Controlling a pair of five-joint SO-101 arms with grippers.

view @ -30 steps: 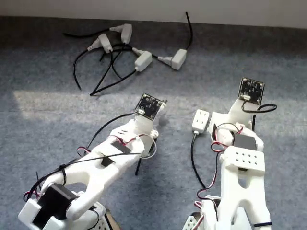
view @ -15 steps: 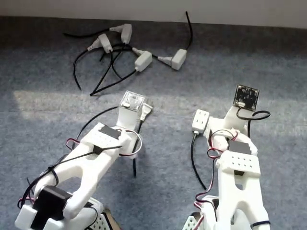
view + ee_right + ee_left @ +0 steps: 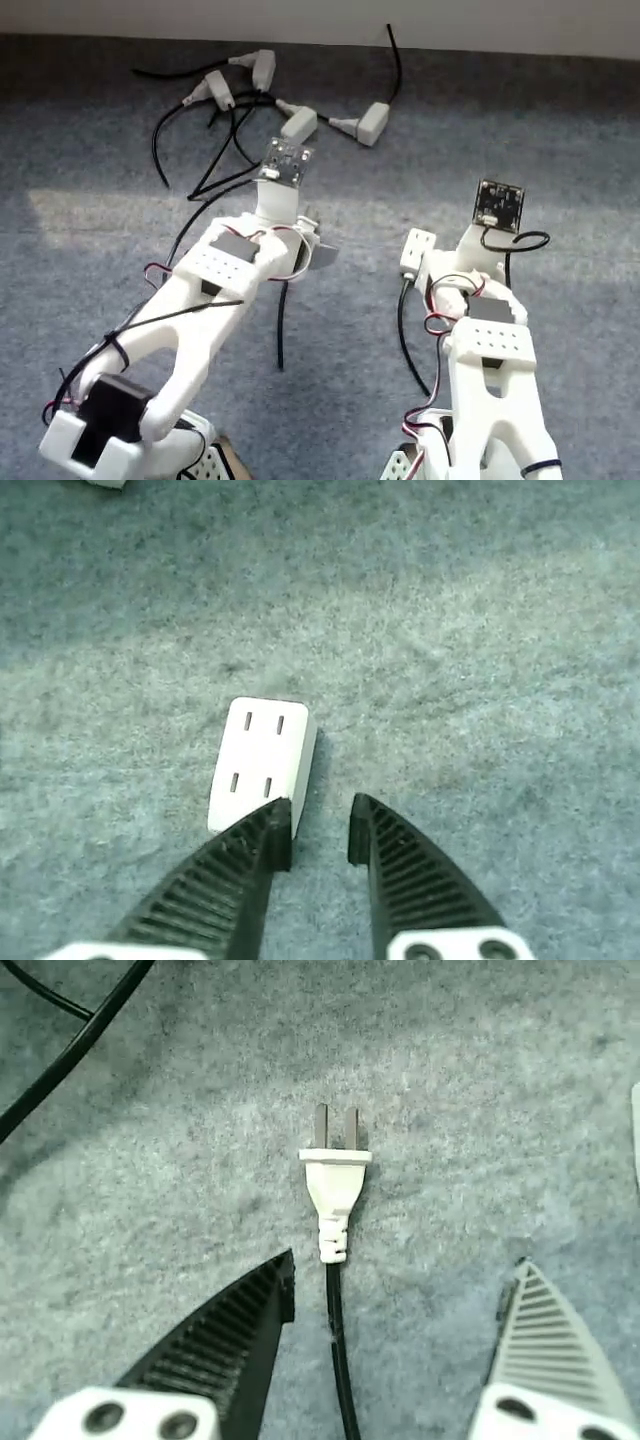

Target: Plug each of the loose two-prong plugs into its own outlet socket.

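Plug (image 3: 333, 1185) on carpet (image 3: 150, 1160), prongs away from my wide-open left gripper (image 3: 403, 1260).
My right gripper (image 3: 320, 815), jaws narrowly apart and empty, sits beside the socket block (image 3: 258, 765), perhaps touching it.

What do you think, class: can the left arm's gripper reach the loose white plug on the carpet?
Probably yes. The left gripper is open, the plug lies just ahead of it, prongs pointing away, and only the plug's own black cord runs between the jaws.
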